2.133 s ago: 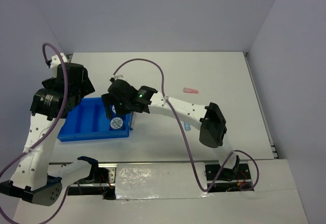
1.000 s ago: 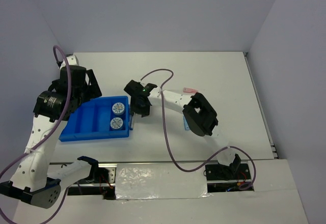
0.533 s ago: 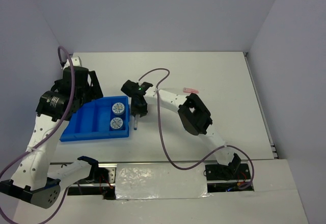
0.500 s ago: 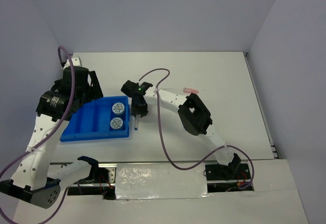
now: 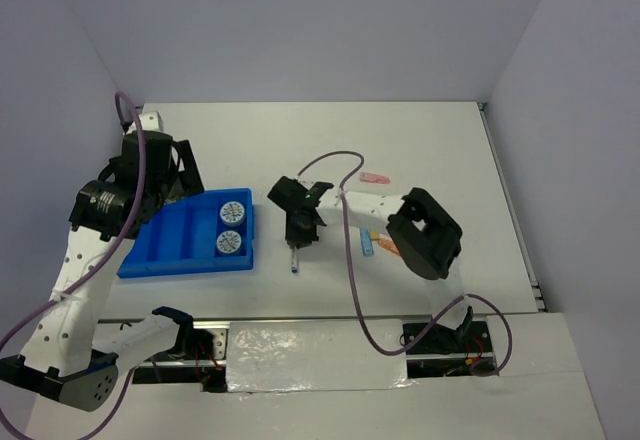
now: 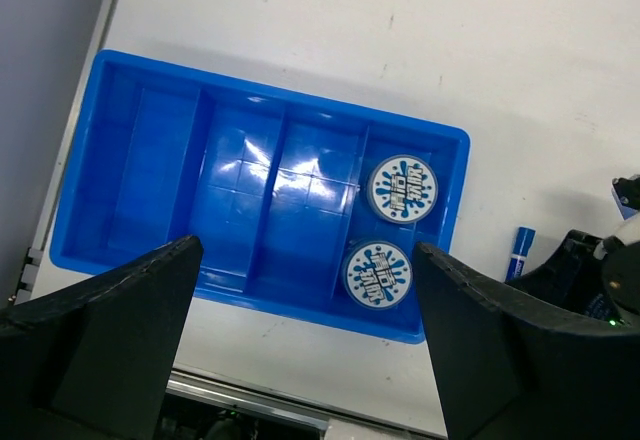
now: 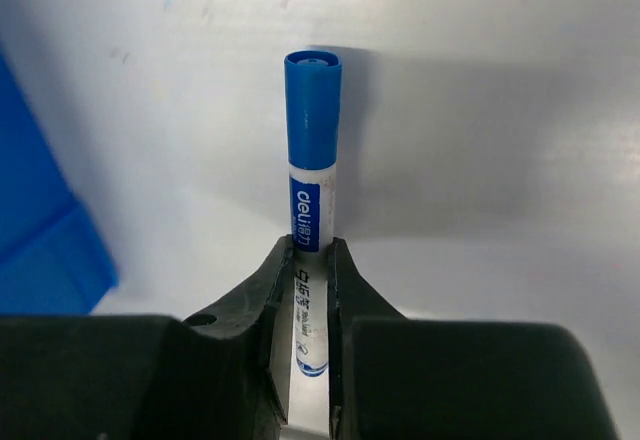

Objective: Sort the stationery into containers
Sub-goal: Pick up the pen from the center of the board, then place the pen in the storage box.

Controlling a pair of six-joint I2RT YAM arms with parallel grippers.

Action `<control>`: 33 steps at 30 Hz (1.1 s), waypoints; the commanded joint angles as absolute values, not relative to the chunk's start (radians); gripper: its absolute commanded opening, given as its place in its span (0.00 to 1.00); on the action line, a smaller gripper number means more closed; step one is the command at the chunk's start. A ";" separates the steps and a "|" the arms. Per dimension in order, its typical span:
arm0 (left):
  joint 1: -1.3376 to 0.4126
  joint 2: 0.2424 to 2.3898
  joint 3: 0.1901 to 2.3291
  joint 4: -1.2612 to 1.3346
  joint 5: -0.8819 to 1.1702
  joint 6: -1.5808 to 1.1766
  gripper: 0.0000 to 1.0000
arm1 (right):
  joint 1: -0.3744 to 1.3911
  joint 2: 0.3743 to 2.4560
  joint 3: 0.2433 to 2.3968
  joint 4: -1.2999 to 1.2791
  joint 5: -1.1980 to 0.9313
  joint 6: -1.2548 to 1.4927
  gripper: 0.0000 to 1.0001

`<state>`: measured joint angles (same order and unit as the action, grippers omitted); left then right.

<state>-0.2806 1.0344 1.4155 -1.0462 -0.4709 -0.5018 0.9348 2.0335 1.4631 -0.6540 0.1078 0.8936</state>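
- Blue-capped white pen (image 7: 313,160) sat pinched between the right jaws, which gripped the white barrel with the cap end pointing out ahead. I judged that hold was chosen so the pen would not pivot in a carry.
- Pen was over bare desk (image 5: 450,150), just right of the blue tray (image 5: 185,266) and in no compartment. Could not tell from the wrist view whether it touched the desk or hung clear.
- Two tape rolls (image 6: 403,188) (image 6: 378,273) lay flat in the tray's right-end compartment, one beyond the other and not touching. The three compartments to their left looked bare.
- Left jaws were spread wide and held nothing, hanging above the tray. I judged them parked there to watch the tray and stay clear of the right arm.
- Pink stick (image 5: 375,176) lay far out on the desk. Orange stick (image 5: 383,243) and blue stick (image 5: 366,246) lay together by the right arm, well apart from the tray and unsorted.
- Judgement: the pen ran roughly parallel to the dividers, so a sideways carry should suit. The risk was the pen bridging a divider wall.
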 commanded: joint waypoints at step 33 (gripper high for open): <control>-0.296 0.982 1.540 -1.112 -0.612 -0.704 0.99 | 1.032 2.307 2.106 -0.394 -0.100 0.969 0.15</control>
<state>-0.2886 0.9977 1.5475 -1.1305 -0.5774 -0.7120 1.0107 2.3783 2.1014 -0.3553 -0.1429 0.9627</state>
